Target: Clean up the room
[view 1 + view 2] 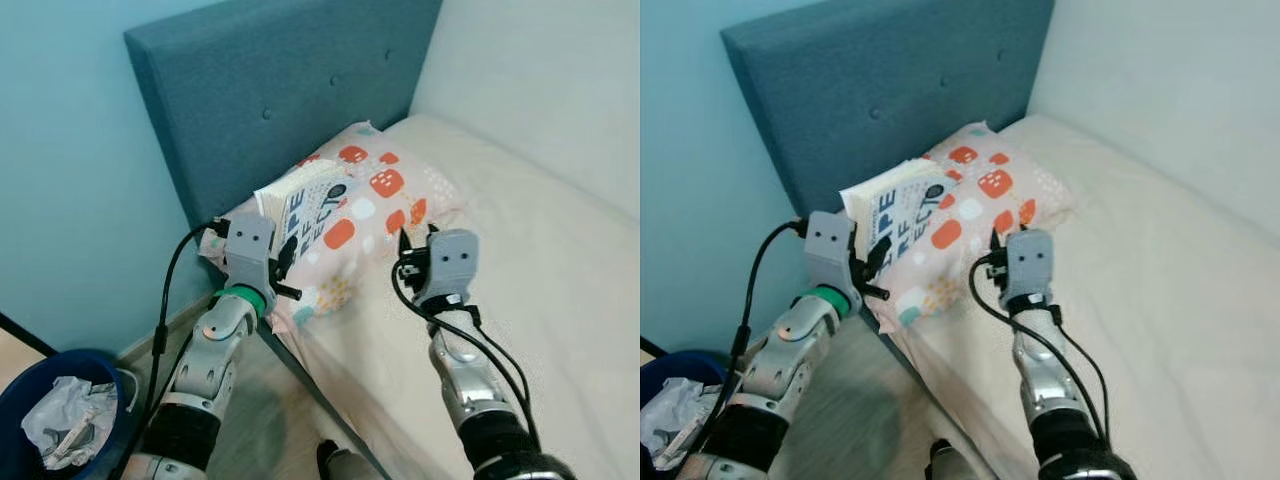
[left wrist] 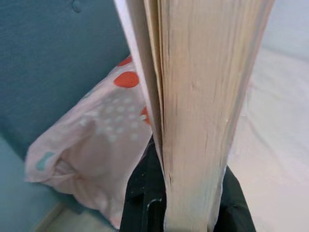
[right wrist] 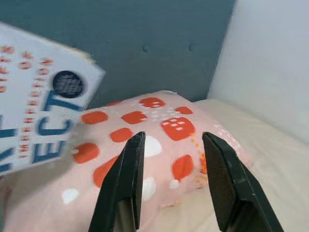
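1. Bin (image 1: 40,400) with paper, low and well to the left of left hand.
2. Left hand (image 1: 275,268) clamps book (image 1: 300,205) by its lower edge, held upright above pillow (image 1: 370,215).
3. Right hand (image 3: 174,179) beside the book, just short of the pillow, fingers wide, empty.
4. Risk: edge grip is shallow; book could pivot or slip onto the bed (image 1: 520,260) if swung.
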`<state>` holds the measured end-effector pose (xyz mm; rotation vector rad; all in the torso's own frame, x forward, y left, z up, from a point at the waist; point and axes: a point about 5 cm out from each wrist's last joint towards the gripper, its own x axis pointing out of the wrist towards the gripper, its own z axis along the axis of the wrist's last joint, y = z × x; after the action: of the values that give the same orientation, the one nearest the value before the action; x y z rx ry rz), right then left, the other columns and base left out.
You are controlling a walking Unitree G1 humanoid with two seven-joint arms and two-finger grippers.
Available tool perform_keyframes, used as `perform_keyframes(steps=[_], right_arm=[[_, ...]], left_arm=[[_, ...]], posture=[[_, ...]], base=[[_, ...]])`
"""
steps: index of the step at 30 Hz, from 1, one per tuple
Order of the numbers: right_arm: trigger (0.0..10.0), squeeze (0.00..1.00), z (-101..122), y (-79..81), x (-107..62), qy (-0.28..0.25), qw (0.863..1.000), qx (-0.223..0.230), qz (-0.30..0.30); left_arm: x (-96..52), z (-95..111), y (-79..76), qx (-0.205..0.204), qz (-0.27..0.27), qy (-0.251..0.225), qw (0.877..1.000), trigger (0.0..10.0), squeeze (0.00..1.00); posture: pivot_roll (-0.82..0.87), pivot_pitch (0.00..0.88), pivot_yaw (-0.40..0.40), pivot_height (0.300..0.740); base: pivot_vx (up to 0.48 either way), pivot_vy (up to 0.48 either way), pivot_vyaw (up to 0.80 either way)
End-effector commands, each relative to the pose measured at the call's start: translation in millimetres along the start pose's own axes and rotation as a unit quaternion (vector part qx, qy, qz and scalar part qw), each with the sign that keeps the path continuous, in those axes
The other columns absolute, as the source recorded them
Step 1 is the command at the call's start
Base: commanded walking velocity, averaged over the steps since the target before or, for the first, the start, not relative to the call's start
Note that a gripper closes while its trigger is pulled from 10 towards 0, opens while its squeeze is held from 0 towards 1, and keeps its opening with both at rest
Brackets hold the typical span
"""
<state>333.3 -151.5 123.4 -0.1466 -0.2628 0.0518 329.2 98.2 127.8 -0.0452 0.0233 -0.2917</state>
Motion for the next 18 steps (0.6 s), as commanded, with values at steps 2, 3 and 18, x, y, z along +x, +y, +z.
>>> perform_keyframes(steps=[2, 3, 18], right_arm=[[10.0, 0.0, -6.6, -2.4, -4.2, 0.015, 1.0, 0.002, -0.004], [10.0, 0.0, -6.6, -2.4, -4.2, 0.015, 1.0, 0.002, -0.004], [10.0, 0.0, -7.1, -2.9, -4.0, 0.017, 1.0, 0.005, -0.006]], left_arm=[[0.1, 2.7, -4.1, 0.0, -0.009, -0.006, 1.0, 10.0, 0.0], [0.1, 2.7, -4.1, 0.0, -0.009, -0.006, 1.0, 10.0, 0.0], [1.4, 4.0, -4.0, 0.001, -0.01, 0.0, 1.0, 10.0, 0.0]], posture=[[-0.14, 0.073, 0.056, 0.74], [-0.14, 0.073, 0.056, 0.74], [-0.14, 0.079, 0.06, 0.74]], base=[[0.0, 0.0, -0.8], [0.0, 0.0, -0.8], [0.0, 0.0, -0.8]])
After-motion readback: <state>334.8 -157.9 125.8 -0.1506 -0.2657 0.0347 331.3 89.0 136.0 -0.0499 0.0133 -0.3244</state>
